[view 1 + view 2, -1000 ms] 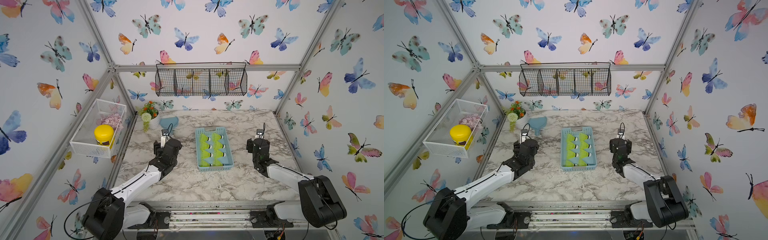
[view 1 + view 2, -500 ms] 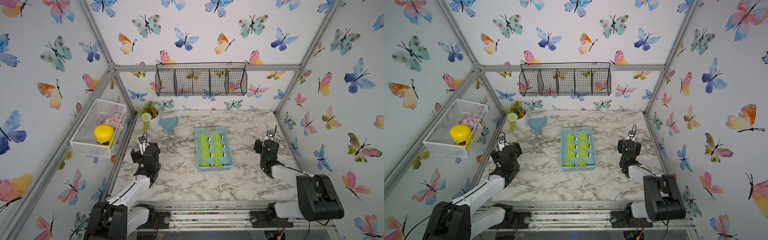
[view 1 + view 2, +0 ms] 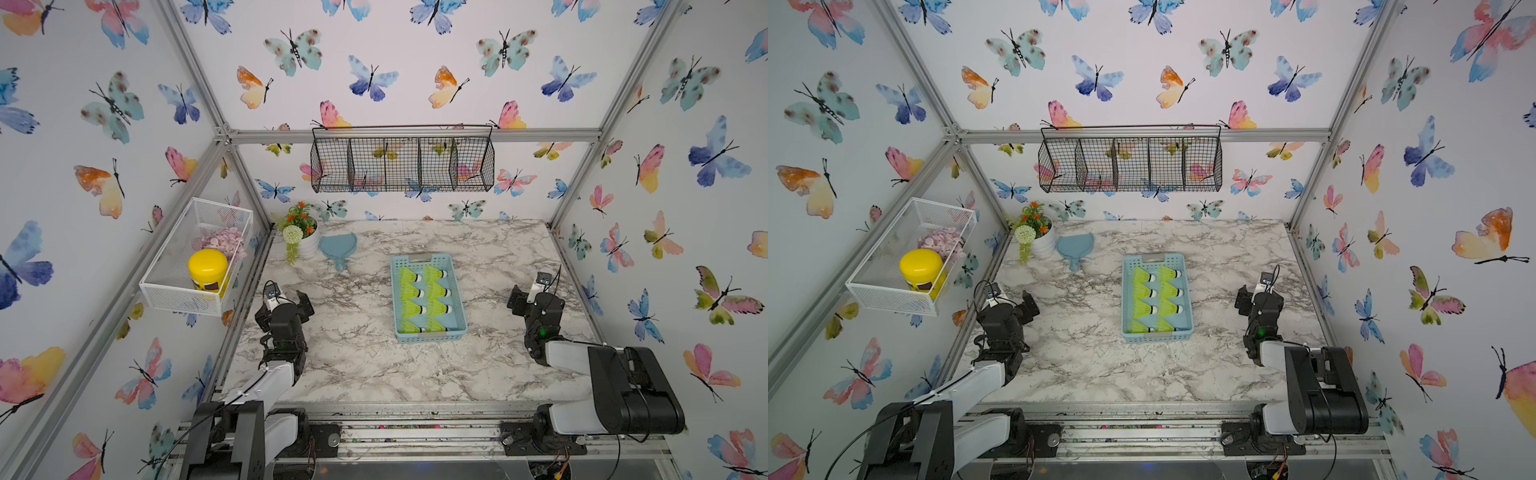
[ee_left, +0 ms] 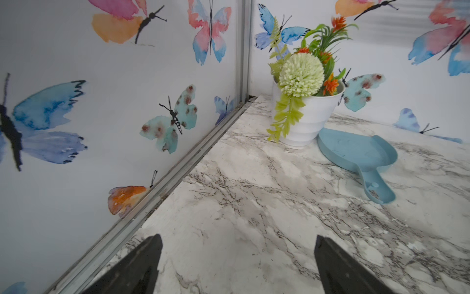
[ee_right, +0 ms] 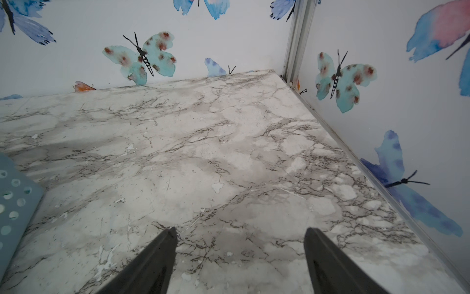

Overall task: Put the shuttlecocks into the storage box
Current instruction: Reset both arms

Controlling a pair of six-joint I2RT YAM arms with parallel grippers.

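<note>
We count eight shuttlecocks (image 3: 409, 307) in the box (image 3: 430, 336); so left hand (image 4: 237, 238) and right hand (image 5: 240, 230) stand wide, empty, aside.

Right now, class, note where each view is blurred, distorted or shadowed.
In both top views, frame posts splay outward, shuttlecocks sharp. Left wrist: left end effector tips soft, flower pot crisp. Right wrist: storage box corner blurred, table faintly shadowed.

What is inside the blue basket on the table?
Eight yellow-green shuttlecocks lie on their sides inside the storage box, in two rows of four. They cover most of its floor, so anything beneath them cannot be seen.
</note>
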